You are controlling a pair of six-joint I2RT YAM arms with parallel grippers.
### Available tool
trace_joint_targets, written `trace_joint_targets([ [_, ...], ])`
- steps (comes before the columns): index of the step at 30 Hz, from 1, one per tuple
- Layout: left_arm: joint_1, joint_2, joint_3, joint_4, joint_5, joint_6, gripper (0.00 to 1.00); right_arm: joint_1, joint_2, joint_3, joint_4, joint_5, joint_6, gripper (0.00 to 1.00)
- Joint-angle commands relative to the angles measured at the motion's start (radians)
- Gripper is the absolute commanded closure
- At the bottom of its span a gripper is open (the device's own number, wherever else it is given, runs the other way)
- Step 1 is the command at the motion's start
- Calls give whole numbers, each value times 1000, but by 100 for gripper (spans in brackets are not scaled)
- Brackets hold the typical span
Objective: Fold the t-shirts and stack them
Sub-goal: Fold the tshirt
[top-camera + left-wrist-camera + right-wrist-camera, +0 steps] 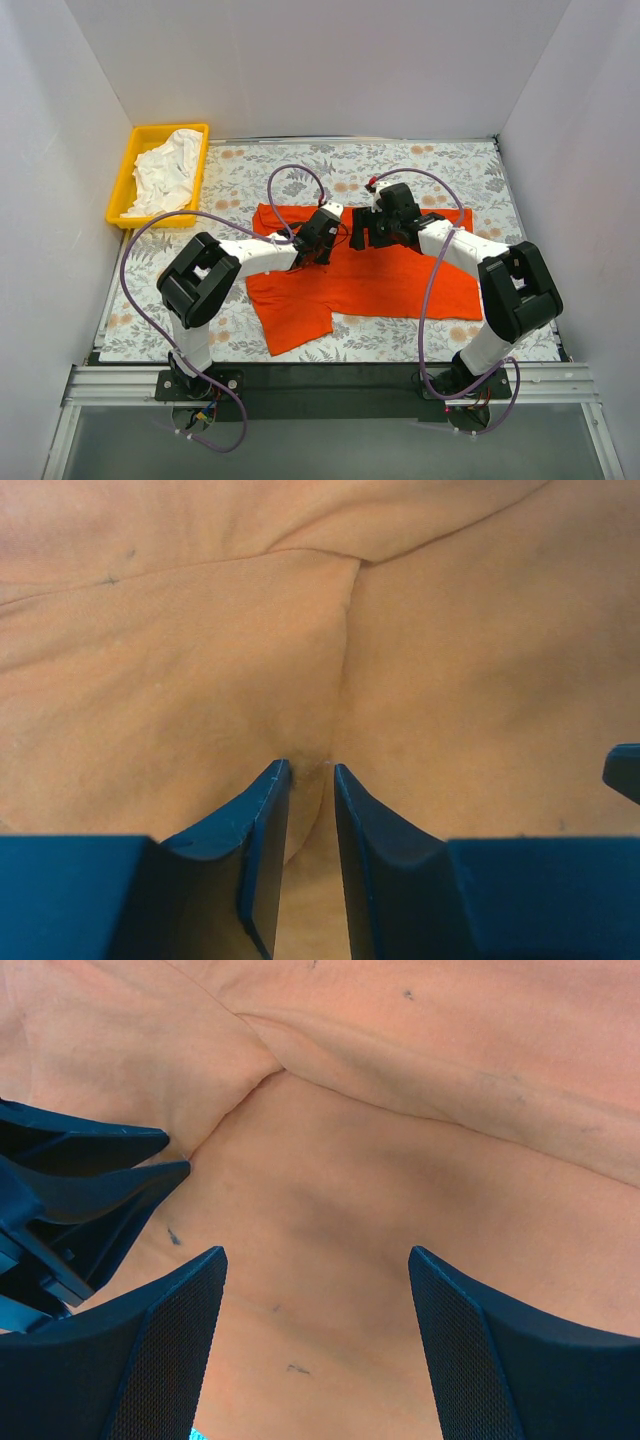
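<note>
The orange-red t-shirt (370,275) lies spread on the table's middle, one sleeve toward the front left. My left gripper (318,245) rests on its upper middle, and in the left wrist view (312,768) its jaws are nearly closed on a raised fold of orange fabric (200,660). My right gripper (365,232) is just right of it, open and empty over the cloth (400,1140), its jaws wide apart in the right wrist view (318,1255). The white t-shirt (168,172) lies crumpled in the yellow tray.
The yellow tray (133,160) stands at the back left corner. White walls enclose the table on three sides. The left gripper's fingers (90,1170) show at the left edge of the right wrist view, close to my right gripper.
</note>
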Motion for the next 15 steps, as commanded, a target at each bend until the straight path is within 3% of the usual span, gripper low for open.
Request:
trace_joint_targets([
  [1,-5,-9,5,11,-6,-5,76,-3,7,13,41,-15,6,33],
  [5,-4,2,11,6,-37,-2,87,-3,13,11,53,-35,12,33],
  [7,-4,0,25,-4,-51,-1,100,-3,13,11,62,-47,23,33],
  [15,4,-41,69,-40,0,44,100,-2,31,10,146,-141,86,36],
])
